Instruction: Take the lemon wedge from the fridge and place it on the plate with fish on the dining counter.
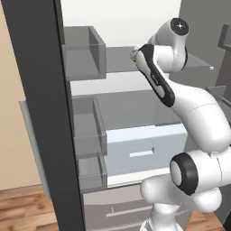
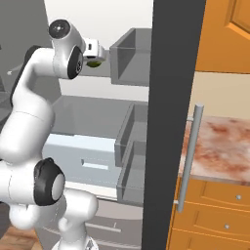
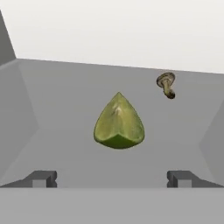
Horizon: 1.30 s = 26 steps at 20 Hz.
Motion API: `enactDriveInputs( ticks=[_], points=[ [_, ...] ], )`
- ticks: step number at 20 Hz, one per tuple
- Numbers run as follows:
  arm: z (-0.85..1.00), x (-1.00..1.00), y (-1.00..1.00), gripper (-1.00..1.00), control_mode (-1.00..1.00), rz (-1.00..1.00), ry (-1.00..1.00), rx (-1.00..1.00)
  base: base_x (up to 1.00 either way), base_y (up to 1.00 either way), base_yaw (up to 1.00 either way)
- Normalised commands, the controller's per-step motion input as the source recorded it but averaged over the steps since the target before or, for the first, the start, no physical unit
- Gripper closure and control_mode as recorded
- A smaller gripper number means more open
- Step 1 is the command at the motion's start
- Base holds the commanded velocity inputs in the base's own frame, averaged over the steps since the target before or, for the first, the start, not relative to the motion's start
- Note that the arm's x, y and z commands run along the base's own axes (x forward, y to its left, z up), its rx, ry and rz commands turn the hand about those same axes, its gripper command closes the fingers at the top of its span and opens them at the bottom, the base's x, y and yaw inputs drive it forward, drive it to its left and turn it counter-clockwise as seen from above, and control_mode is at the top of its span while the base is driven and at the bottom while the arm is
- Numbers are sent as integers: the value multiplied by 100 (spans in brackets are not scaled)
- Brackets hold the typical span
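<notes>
Reaching into the fridge [image 1: 135, 103], my gripper [image 3: 111, 178] is spread wide, empty. The lemon wedge [image 3: 119, 122] sits centred ahead so I can straddle it

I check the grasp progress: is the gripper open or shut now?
Open. In the hand view the gripper has its fingertips wide apart, and the lemon wedge lies free on the fridge shelf beyond them.

Legible text: none.
No lettering, label, brand mark, number or sign reads on any surface, fridge [image 1: 135, 149] interior, door bins, cabinets or counter included.
</notes>
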Motion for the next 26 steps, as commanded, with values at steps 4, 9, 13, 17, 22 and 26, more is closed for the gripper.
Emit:
enactDriveInputs(
  ticks=[4,9,13,17,22,26],
  points=[
    [0,71,0,-100,-100,0,6,0,0,0,0],
    [-7,73,0,-100,-100,-4,1,0,0,0,0],
    [-31,21,0,-100,-100,-8,5,1,0,0,0],
    [-42,0,0,-100,-100,-8,6,3,0,0,0],
    [-46,0,0,-100,-100,-7,9,10,0,0,0],
    [-55,0,0,-100,-100,-6,4,16,0,0,0]
  ],
)
